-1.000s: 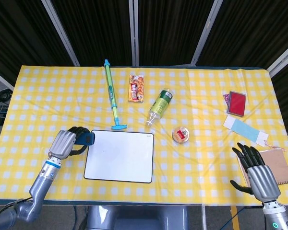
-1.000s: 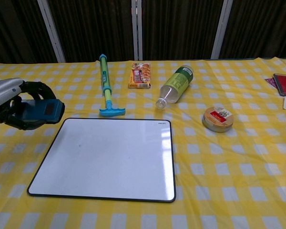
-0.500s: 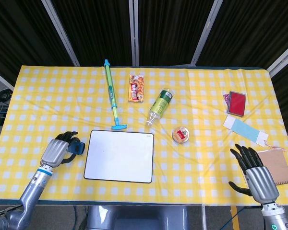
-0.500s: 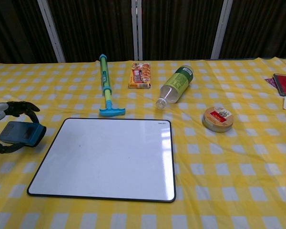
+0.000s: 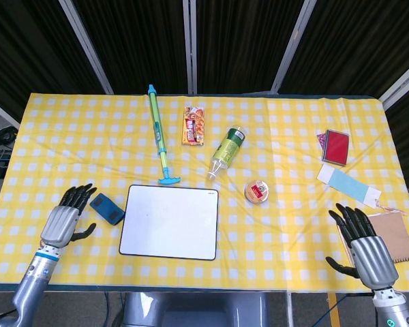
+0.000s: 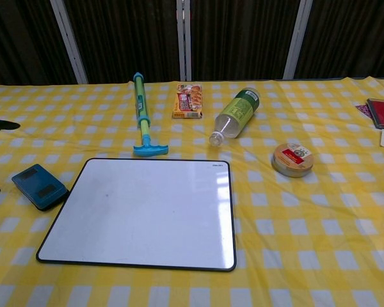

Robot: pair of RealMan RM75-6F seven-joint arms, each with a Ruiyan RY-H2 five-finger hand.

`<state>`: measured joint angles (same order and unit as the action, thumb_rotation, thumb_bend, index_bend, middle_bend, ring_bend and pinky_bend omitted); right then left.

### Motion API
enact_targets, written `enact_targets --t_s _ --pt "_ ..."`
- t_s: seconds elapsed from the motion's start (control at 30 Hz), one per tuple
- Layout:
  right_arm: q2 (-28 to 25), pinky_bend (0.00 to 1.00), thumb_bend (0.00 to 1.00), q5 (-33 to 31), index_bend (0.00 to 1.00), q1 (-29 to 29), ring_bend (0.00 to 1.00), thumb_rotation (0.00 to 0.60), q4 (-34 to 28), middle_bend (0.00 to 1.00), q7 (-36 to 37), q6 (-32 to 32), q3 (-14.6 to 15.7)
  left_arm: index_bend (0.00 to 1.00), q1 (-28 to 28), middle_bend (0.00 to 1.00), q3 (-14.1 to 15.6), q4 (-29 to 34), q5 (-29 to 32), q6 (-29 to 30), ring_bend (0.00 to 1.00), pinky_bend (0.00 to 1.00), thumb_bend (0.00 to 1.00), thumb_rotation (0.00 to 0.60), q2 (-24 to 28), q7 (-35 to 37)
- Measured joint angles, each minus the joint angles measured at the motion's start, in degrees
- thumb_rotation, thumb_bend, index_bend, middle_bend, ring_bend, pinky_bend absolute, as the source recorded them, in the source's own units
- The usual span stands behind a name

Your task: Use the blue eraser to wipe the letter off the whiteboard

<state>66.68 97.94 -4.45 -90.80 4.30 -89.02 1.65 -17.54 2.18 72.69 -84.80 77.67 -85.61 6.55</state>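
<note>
Since the board reads blank in both views, the wipe looks done.
Head view, eraser: blue eraser [image 5: 107,208] lies flat on the cloth at lower left, just beside the left edge of the whiteboard [image 5: 169,222].
Head view, handling: likely light and stiff with a soft pad under; take it across the long sides from above.
Head view, left hand: left hand [image 5: 63,221] lower left of frame, fingers spread, holds nothing, near the eraser but apart from it.
Head view, right hand: right hand [image 5: 365,246] lower right corner, fingers spread, empty, beside a brown notebook [image 5: 396,235].
Chest view, eraser: blue eraser at left middle of frame, touching or nearly touching the board's left edge, cannot tell which.
Chest view, board: white surface, no letter visible.
Chest view, hands: only dark fingertips at the left edge; right hand out of frame.
</note>
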Motion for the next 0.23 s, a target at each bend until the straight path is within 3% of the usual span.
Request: enact_targets --t_s 0.23 --pt "0.0 0.00 0.04 0.0 0.00 0.3 0.00 0.600 0.2 0.00 -0.2 -1.0 -0.4 0.00 6.6 0.00 2.0 4.7 -2.5 10.3 0.00 0.00 0.23 0.600 5.9 -3.6"
